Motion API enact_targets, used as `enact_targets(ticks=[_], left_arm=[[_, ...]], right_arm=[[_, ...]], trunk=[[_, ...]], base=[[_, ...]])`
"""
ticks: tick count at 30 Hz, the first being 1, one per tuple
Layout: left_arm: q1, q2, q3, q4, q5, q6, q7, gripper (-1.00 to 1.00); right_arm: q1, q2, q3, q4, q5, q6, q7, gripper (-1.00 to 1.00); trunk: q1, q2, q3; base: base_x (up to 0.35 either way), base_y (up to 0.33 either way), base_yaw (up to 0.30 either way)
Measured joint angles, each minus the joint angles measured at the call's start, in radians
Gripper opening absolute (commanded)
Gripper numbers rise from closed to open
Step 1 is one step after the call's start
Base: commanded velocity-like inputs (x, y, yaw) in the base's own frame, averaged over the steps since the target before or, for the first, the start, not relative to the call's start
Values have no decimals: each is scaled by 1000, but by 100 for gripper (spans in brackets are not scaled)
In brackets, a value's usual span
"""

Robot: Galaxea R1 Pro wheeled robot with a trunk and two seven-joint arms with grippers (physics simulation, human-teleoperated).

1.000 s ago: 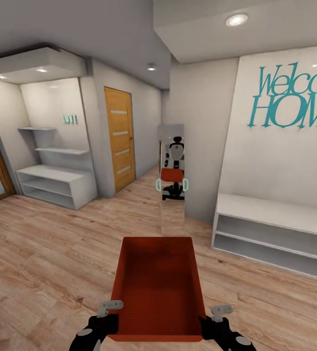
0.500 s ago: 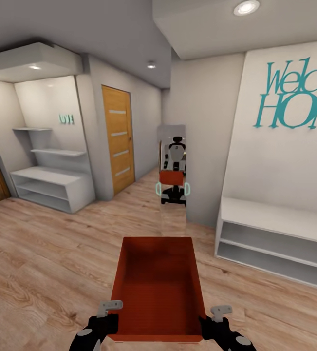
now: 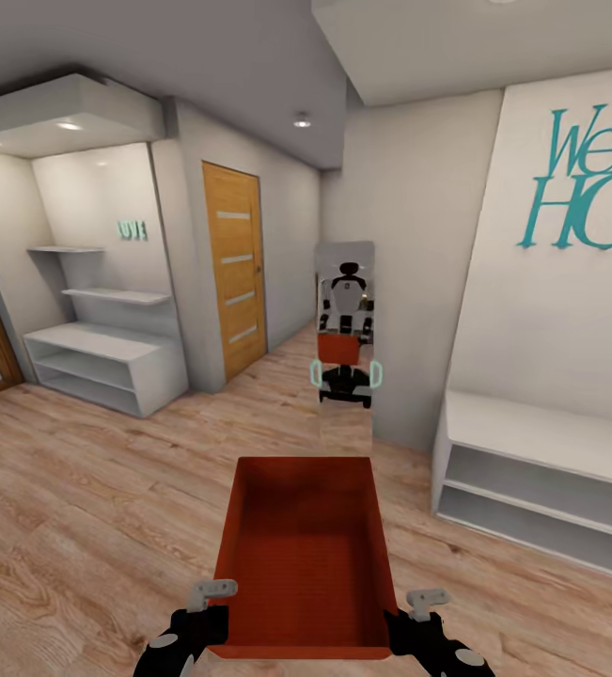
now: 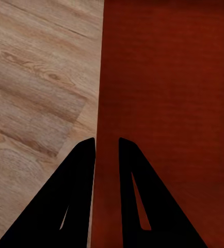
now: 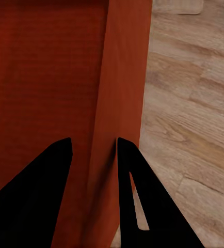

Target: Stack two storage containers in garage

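While carried, container (image 3: 306, 555) wall between both jaws.

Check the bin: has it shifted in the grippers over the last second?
No. The storage container sits the same against the left gripper and right gripper; only the background shifted as the robot moved.

Light wood plank floor (image 3: 80, 489) throughout. White stepped shelving (image 3: 99, 348) in lit alcove at 10 o'clock. Wooden door (image 3: 235, 268) at 11. Tall narrow mirror (image 3: 345, 343) at 12. Teal wall lettering (image 3: 588, 183) at 2, low white shelf bench (image 3: 541, 480) beneath. Recessed ceiling light (image 3: 302, 119) above hallway.
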Motion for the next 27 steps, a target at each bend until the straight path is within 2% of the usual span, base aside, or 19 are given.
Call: enact_targets(ticks=[12,27], left_arm=[[0,0,0,0,0,0,0,-100],[0,0,0,0,0,0,0,-100]], right_arm=[[0,0,0,0,0,0,0,-100],[0,0,0,0,0,0,0,-100]], trunk=[[0,0,0],[0,0,0]], base=[[329,83,162],[329,6,153]])
